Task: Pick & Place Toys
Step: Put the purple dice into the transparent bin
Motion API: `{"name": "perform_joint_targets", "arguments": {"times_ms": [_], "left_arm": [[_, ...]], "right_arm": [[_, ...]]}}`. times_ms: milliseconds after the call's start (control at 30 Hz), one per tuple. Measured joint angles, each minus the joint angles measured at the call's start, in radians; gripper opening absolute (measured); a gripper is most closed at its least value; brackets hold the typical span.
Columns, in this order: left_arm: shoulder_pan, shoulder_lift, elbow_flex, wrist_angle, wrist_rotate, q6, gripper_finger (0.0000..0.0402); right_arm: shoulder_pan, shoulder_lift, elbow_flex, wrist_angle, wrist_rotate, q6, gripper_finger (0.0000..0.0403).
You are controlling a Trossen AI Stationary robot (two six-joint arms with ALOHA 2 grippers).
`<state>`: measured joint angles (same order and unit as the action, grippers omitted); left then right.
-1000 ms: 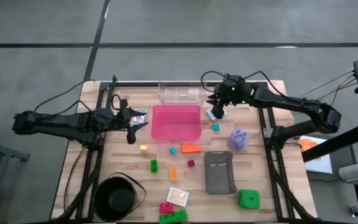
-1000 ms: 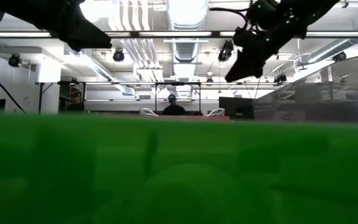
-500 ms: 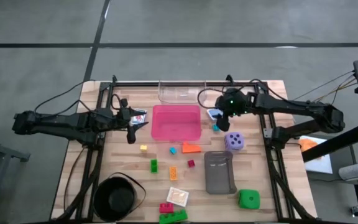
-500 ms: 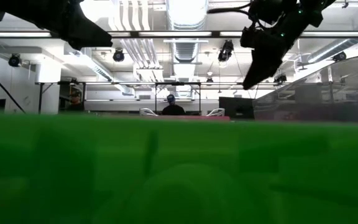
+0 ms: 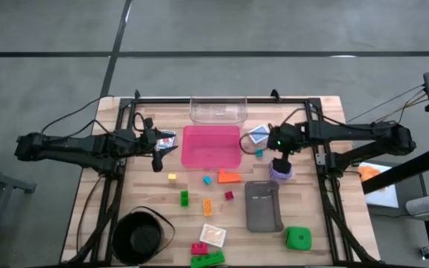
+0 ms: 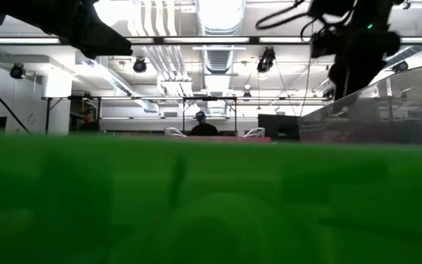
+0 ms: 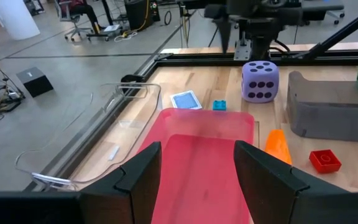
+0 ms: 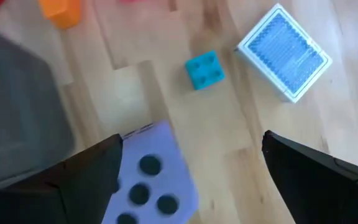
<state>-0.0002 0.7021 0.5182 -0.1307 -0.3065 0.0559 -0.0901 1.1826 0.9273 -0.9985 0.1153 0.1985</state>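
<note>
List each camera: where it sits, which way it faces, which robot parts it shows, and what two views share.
High: overhead, straight down; both arms, the table.
Low: table height, level into the room; a green blur fills the lower half, arms overhead.
Left wrist: past the left gripper over the pink tray.
Right wrist: down past the open right gripper.
Both wrist views share the purple die and blue card.

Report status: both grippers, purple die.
Right gripper open over the purple plastic die beside the grey tray. Left gripper waiting part open beside the pink tray, empty. Nothing in the way.
</note>
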Motion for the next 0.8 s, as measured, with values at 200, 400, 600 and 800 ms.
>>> {"name": "perform_joint_targets", "arguments": {"times_ms": [200,400,600,800], "left_arm": [[0.000,0.000,0.000,0.000,0.000,0.000,0.0204],[0.000,0.000,0.000,0.000,0.000,0.000,0.0204],[0.000,0.000,-0.001,0.000,0.000,0.000,0.0204],[0.000,0.000,-0.001,0.000,0.000,0.000,0.0204]], "right_arm": [[0.162,-0.059,0.004,-0.071,0.051,0.158,0.0341],[0.323,-0.039,0.004,-0.132,0.109,0.295,0.0312],[0.435,0.049,0.003,-0.155,0.136,0.374,0.0309],[0.516,0.132,0.003,-0.191,0.037,0.497,0.0309]]}}
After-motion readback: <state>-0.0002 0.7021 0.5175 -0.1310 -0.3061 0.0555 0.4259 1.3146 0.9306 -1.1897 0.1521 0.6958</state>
